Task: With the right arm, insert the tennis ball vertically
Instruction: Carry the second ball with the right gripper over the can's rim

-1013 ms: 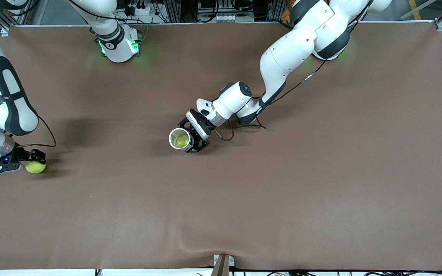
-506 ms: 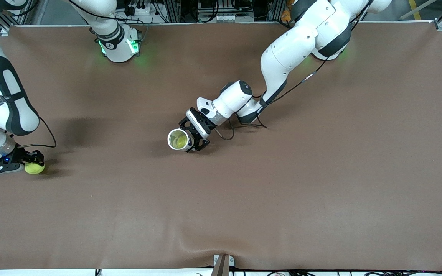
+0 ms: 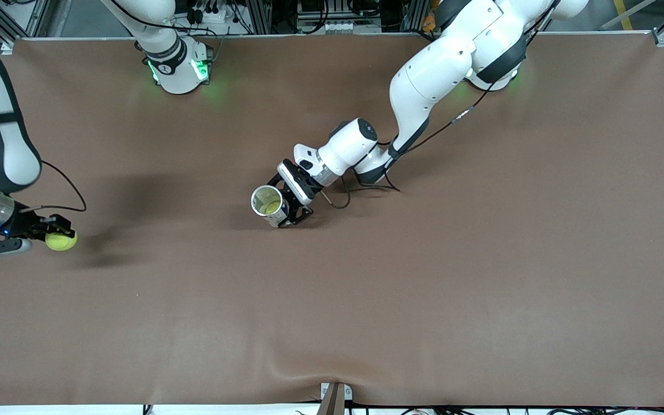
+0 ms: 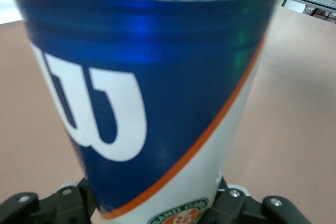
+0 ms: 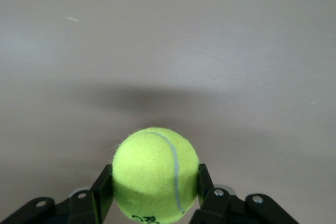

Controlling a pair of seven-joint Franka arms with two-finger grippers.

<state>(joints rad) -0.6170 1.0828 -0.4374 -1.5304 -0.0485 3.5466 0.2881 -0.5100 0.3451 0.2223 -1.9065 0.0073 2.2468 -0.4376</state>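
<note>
A yellow-green tennis ball (image 3: 61,241) (image 5: 156,174) sits between the black fingers of my right gripper (image 3: 59,237) (image 5: 156,190), which is shut on it. It hangs well above the brown mat at the right arm's end of the table, with its shadow beside it. At the table's middle my left gripper (image 3: 287,203) (image 4: 157,211) is shut on a tennis ball can (image 3: 268,203) (image 4: 152,103) with a blue, white and orange label. The can's open mouth tilts up toward the front camera, and something yellow-green shows inside it.
The brown mat (image 3: 424,288) covers the whole table. The right arm's base (image 3: 179,69) glows green at the table's robot edge. A small metal bracket (image 3: 335,395) sits at the mat's edge nearest the front camera. A black cable (image 3: 338,202) loops by the left wrist.
My right gripper has closed on the tennis ball and lifted it off the mat, its shadow now apart from it. The left gripper has shifted the can slightly.
</note>
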